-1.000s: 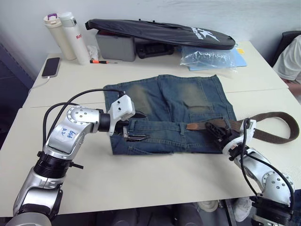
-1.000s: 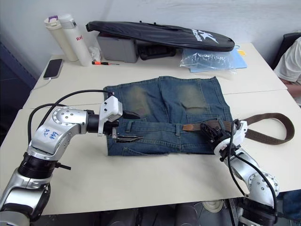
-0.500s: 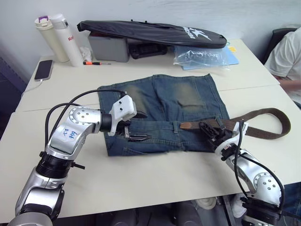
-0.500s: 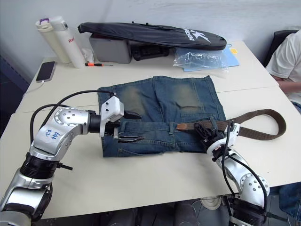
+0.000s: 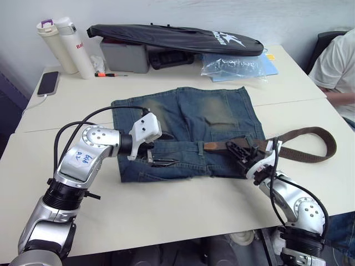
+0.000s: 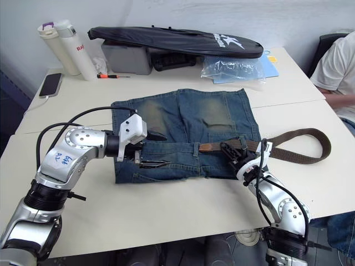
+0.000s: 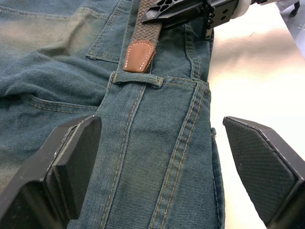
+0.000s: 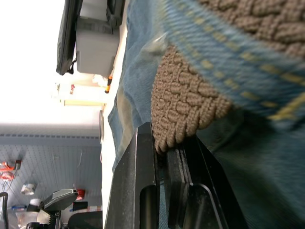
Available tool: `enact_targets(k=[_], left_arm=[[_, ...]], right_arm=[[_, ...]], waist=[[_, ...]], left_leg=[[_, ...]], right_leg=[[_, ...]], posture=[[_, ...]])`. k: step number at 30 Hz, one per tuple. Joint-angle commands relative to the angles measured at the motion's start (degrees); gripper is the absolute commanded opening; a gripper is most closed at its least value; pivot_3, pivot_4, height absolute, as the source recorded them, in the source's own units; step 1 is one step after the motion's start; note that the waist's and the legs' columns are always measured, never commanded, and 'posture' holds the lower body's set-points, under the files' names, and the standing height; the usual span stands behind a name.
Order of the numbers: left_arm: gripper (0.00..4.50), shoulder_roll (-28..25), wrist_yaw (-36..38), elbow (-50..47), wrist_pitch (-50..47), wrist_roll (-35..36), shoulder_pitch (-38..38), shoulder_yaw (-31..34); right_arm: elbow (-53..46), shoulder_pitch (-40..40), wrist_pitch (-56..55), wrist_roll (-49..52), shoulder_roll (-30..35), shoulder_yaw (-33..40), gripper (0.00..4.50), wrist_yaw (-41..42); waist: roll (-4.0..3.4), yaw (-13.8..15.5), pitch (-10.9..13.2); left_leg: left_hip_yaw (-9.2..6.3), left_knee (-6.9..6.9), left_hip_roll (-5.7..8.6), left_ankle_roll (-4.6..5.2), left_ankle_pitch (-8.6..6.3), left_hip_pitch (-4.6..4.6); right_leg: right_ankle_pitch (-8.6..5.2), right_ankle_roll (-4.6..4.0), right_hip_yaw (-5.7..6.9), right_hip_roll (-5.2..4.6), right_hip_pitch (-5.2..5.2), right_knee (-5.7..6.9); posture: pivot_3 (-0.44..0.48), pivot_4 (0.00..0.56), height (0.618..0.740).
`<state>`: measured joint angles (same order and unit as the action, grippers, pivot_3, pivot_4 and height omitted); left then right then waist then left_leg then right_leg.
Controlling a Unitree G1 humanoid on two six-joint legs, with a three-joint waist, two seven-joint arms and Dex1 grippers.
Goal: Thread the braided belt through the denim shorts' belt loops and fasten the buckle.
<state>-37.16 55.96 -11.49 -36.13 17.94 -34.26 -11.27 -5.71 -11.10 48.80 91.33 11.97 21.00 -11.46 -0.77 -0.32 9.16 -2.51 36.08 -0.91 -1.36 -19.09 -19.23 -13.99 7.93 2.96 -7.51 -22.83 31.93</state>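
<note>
Left wrist view: braided belt (image 7: 148, 21) pinched in right gripper (image 5: 239, 151), leather tip just short of next belt loop (image 7: 137, 79) for feeding. Left gripper (image 7: 157, 167) spread open over denim shorts (image 5: 183, 119) waistband, not touching it. Shorts flat on desk (image 5: 177, 221).

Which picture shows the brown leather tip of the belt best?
The left wrist view: the tan leather tip of the braided brown belt lies large and unobstructed, just short of a blue denim belt loop. Both eye views show it as a small tan patch on the waistband. The right wrist view shows braid, not the tip.
</note>
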Motion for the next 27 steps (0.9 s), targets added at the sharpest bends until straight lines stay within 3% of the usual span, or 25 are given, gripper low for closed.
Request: enact_targets(k=[1,14,18,27], left_arm=[[4.5,-0.08,-0.2,-2.2,0.53,0.18,-0.07,0.65],[4.5,0.09,-0.84,-2.49,0.54,0.06,0.34,0.47],[4.5,0.19,-0.89,-2.44,0.63,0.04,0.23,0.39],[4.5,0.32,-1.48,-3.4,0.47,0.04,1.14,0.53]], right_arm=[[-1.65,-1.48,0.41,-1.02,0.34,-2.2,0.01,0.46],[-1.72,-0.56,2.8,-0.07,0.85,-4.46,0.01,0.67],[-2.09,-0.72,4.01,-5.71,1.5,-7.89,0.01,0.19],[-3.65,-3.62,2.46,-10.26,-3.4,-10.66,0.01,-2.27]], waist=[[0.0,-0.01,0.0],[0.0,0.05,0.0],[0.0,0.02,0.0],[0.01,-0.79,-0.01]], left_leg=[[0.0,0.0,0.0,0.0,0.0,0.0],[0.02,-0.01,0.0,0.05,-0.03,-0.04],[0.02,-0.01,0.0,0.05,-0.03,-0.01],[0.01,-0.02,-0.07,0.05,-0.03,0.03]], right_leg=[[0.0,0.0,0.0,0.0,0.0,0.0],[0.01,0.01,0.0,0.0,0.0,0.06],[0.0,-0.01,0.0,0.0,0.0,0.06],[-0.07,-0.12,0.0,0.07,-0.03,0.09]], posture=[[0.0,0.15,0.74],[0.0,0.15,0.74],[0.0,0.15,0.74],[0.0,0.15,0.74]])
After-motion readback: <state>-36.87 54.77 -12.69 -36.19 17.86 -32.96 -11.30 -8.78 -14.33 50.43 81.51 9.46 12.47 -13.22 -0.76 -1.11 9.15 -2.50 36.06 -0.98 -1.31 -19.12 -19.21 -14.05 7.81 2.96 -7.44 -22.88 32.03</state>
